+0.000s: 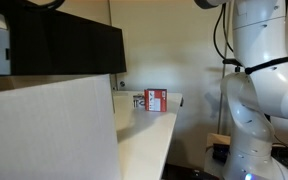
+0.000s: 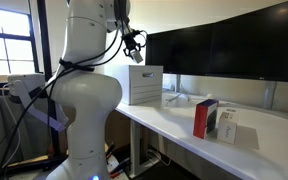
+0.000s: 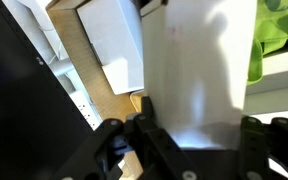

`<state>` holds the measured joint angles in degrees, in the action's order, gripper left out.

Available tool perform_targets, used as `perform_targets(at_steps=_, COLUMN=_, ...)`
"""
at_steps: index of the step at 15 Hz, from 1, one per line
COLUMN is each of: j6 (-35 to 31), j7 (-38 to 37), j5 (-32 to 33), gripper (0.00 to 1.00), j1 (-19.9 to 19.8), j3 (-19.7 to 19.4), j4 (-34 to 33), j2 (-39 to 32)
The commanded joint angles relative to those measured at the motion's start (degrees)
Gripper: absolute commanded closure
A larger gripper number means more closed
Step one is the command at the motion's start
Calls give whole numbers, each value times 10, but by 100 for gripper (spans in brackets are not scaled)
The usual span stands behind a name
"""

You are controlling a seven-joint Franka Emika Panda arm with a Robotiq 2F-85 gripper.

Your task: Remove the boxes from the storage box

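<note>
The white storage box [image 2: 144, 85] stands on the white table [image 2: 184, 128]; it fills the foreground in an exterior view [image 1: 44, 130]. My gripper [image 2: 134, 45] hangs above it. In the wrist view the gripper [image 3: 198, 125] is shut on a white box [image 3: 199, 65] that spans the gap between both fingers and is blurred. Another white box [image 3: 114, 45] lies below on a brown surface. A red and white box [image 2: 206, 118] and a white box [image 2: 227, 126] stand on the table outside the storage box. The red one also shows in an exterior view [image 1: 156, 100].
Black monitors [image 2: 224, 50] line the back of the table, one close over the storage box [image 1: 64, 45]. The robot's white base [image 2: 74, 166] stands at the table's edge. Something green [image 3: 279, 35] shows at the wrist view's top right.
</note>
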<state>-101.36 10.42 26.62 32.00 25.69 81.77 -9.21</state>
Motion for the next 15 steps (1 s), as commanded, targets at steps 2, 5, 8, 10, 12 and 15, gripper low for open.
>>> perform_targets(at_steps=2, j6=48, j7=-10, j5=0, gripper=70, j1=7, j3=-4, j4=-34, j2=4)
perform_targets(at_steps=5, j6=36, j7=0, j5=1, gripper=45, j1=6, j3=-6, j4=-36, j2=-2)
perform_targets(at_steps=8, j6=37, j7=0, j5=1, gripper=70, j1=8, j3=-6, j4=-36, j2=-2)
perform_targets(at_steps=10, j6=30, j7=-2, j5=0, gripper=70, j1=1, j3=-5, j4=-24, j2=5)
perform_targets(at_steps=12, j6=32, j7=-11, j5=-10, gripper=70, j1=-5, j3=-10, j4=-12, j2=20)
perform_targets(at_steps=15, j6=38, j7=-19, j5=-15, gripper=70, j1=-18, j3=-27, j4=-8, j2=36)
